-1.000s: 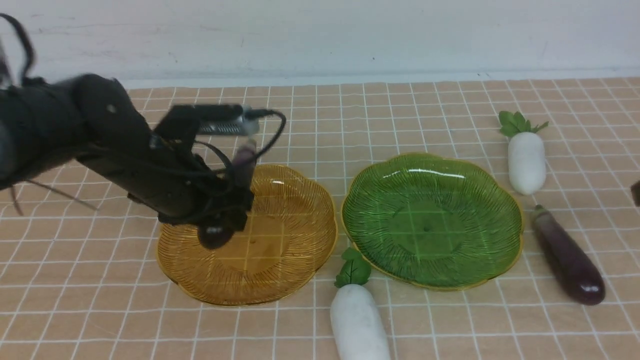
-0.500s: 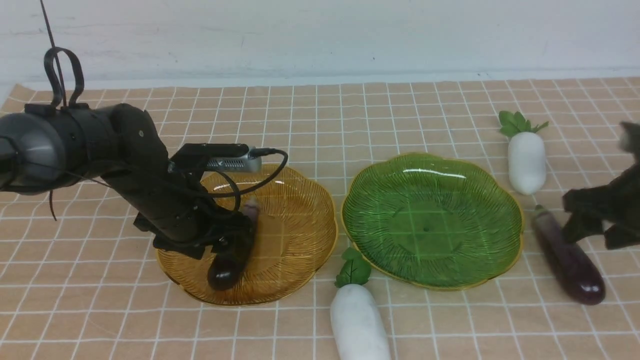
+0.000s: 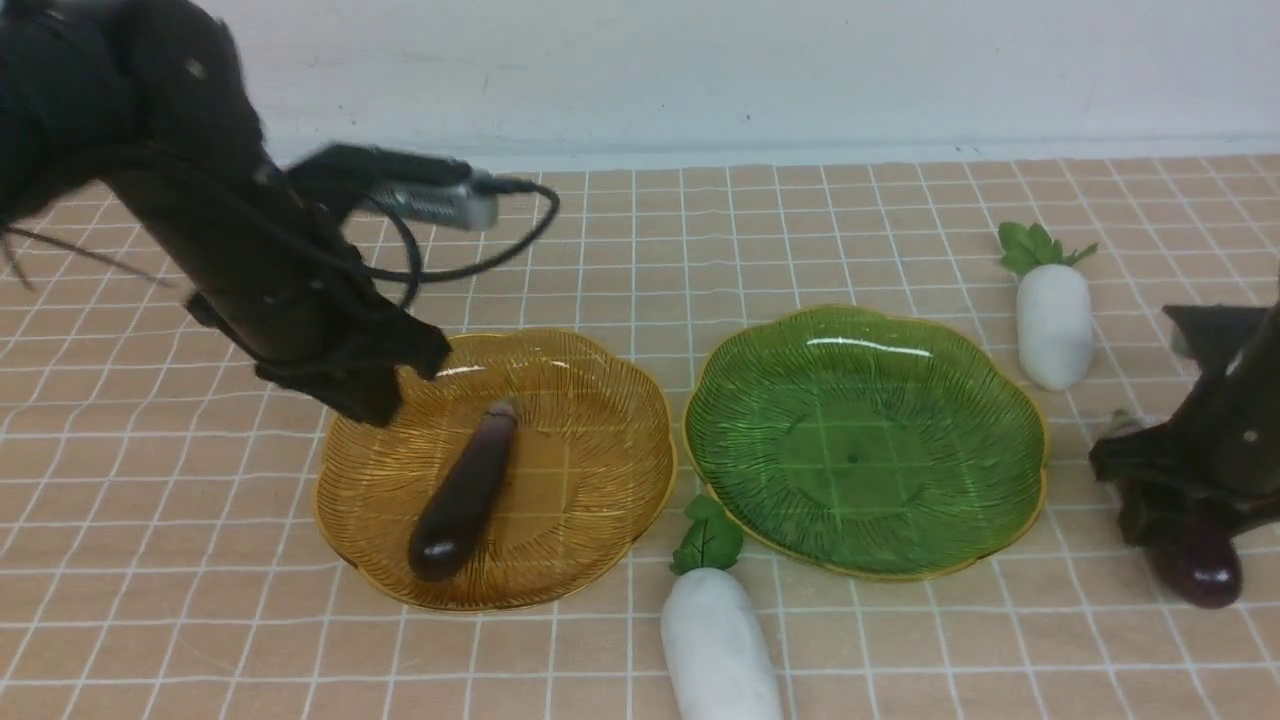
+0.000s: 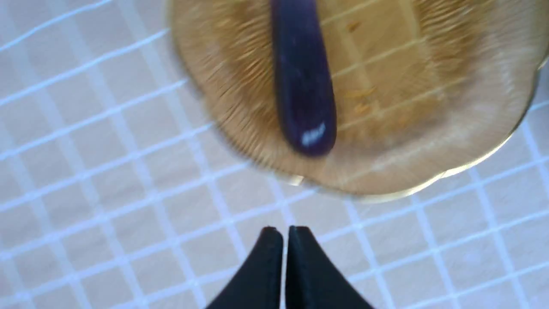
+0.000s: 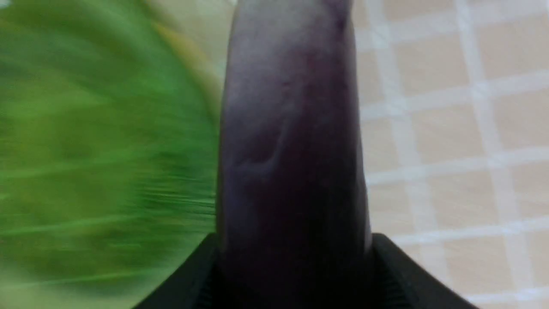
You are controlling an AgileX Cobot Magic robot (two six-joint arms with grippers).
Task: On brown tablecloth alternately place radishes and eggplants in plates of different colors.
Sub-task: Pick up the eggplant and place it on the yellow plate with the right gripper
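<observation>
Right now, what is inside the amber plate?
One purple eggplant lies loose in the amber plate; nothing else shows. The left gripper, shut, hangs over its far left rim and covers that bit.

Our left arm [image 3: 200, 230] hangs high, leaning forward and down, and our left gripper [image 4: 281, 231] has its two jaws pressed together, holding nothing. Our right arm [image 3: 1245, 420] reaches low, our right gripper [image 5: 294, 257] clamped on both sides of an eggplant [image 5: 291, 128]

place: staged lab tabletop | evidence: bare white wall [image 3: 700, 70], brown tablecloth [image 3: 640, 230]
</observation>
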